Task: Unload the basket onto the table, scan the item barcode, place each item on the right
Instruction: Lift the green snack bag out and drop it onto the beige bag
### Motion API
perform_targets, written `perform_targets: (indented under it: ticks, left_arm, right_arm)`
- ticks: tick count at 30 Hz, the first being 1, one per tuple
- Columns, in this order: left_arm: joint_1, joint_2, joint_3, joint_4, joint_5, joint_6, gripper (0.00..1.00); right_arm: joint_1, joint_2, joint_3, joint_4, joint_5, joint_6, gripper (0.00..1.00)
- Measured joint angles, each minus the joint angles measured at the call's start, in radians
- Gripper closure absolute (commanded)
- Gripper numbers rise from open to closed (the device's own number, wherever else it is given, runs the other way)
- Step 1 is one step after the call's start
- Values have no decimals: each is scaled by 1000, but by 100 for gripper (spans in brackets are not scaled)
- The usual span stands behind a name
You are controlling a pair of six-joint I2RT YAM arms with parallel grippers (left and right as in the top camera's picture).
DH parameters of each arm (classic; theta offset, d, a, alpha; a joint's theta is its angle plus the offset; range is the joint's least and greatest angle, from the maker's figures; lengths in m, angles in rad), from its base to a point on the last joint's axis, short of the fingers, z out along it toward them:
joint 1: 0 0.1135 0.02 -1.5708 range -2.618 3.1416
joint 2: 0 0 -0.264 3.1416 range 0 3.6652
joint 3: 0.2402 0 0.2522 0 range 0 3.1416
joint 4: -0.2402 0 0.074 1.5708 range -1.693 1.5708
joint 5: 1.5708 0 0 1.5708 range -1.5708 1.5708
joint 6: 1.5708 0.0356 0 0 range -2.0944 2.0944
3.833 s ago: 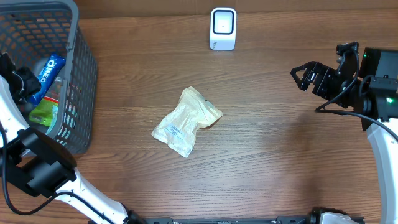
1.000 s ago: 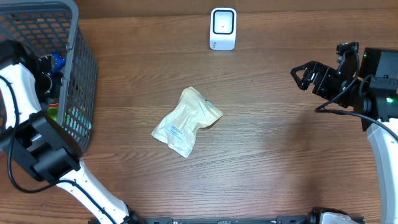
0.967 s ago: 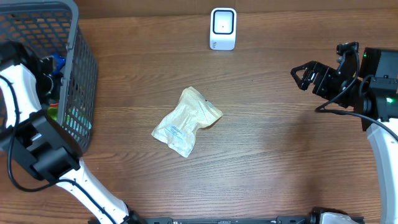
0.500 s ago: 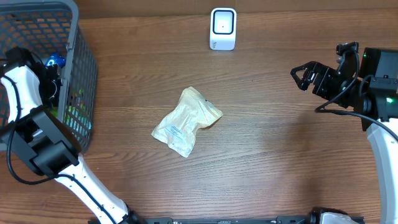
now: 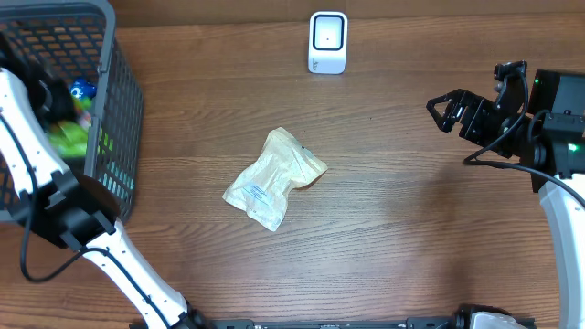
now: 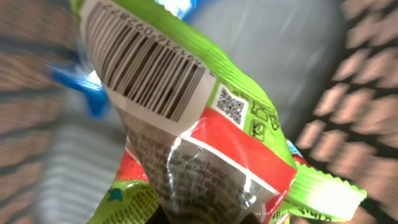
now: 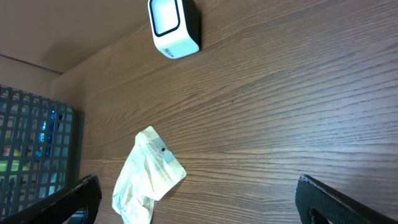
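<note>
Grey basket (image 5: 125, 105), blue pack (image 5: 82, 89) inside, left tool (image 6: 202, 214) gripping green packet (image 6: 205, 130), right tool (image 5: 445, 111) wide

One grey basket (image 5: 128, 119); within the basket's outline, one green packet (image 6: 186, 118) and one blue packet (image 5: 82, 89); right of the basket, one cream pouch (image 5: 274, 178) and one white scanner (image 5: 328, 41)

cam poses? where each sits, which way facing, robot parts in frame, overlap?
Overhead: above table, facing down; basket, pale pouch, scanner; left arm, right arm, open right hand.
Left wrist: on left arm in basket, close on barcode of green packet; left hand shut on it, barely showing.
Right wrist: on right arm, facing across table; fingers at bottom corners.
Shared: overhead and right wrist show scanner, pouch, basket.
</note>
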Motion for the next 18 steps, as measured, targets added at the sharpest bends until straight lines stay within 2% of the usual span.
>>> perform_targets:
  ticks: [4, 6, 12, 18]
  left_arm:
    - [0, -8, 311, -103, 0, -35, 96]
    - [0, -35, 393, -110, 2, -56, 96]
    - [-39, -166, 410, -121, 3, -93, 96]
    - [-180, -289, 411, -121, 10, -105, 96]
  right_arm:
    - [0, 0, 0, 0, 0, 0, 0]
    - [0, 0, 0, 2, 0, 0, 0]
    - [0, 0, 0, 3, 0, 1, 0]
    - [0, 0, 0, 3, 0, 0, 0]
